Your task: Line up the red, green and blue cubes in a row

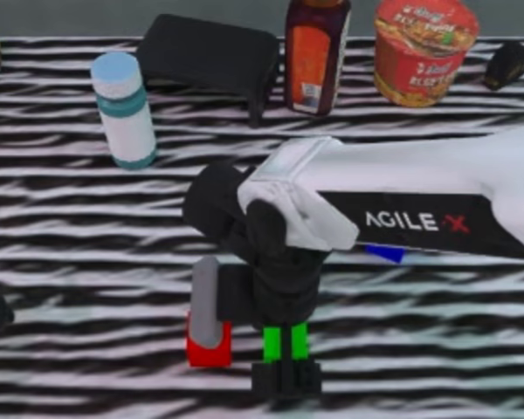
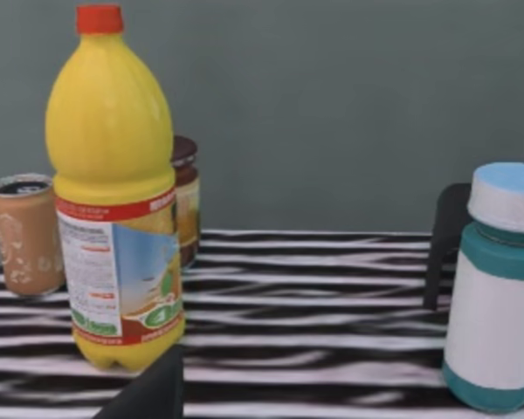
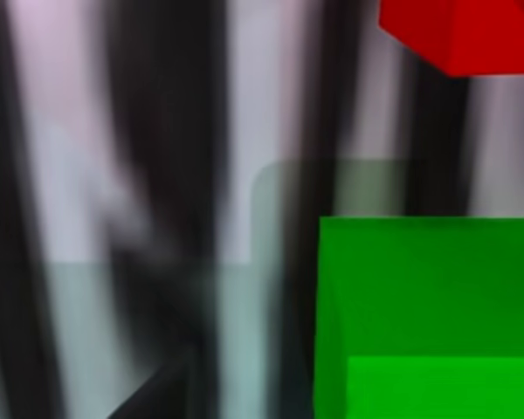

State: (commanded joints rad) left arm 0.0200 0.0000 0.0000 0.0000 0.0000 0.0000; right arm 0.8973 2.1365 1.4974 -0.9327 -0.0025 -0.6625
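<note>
R gripper [image 1: 282,345] is down over the green cube [image 1: 285,342], fingers either side of it and pinching it as far as the top view shows. Green sits just beside the red cube [image 1: 210,346], on red's right, a thin gap between them, both near the desk's [image 1: 87,262] front edge. Blue cube [image 1: 385,254] is only a sliver under the R arm, up and to the right of green, well apart from the pair. L gripper's tip is at the left edge of the top view; its wrist cam just looks across the striped desk at a yellow bottle [image 2: 113,188], so L seems parked.

Judgement: step in hand is seating green next to red. To do it well: set it flat on the desk, faces square w/ red's, keep the small gap so the finger on red's side doesn't nudge red. Spread fingers fully, then lift straight up, no sideways drag. Blue goes next, on green's right, same line.
</note>
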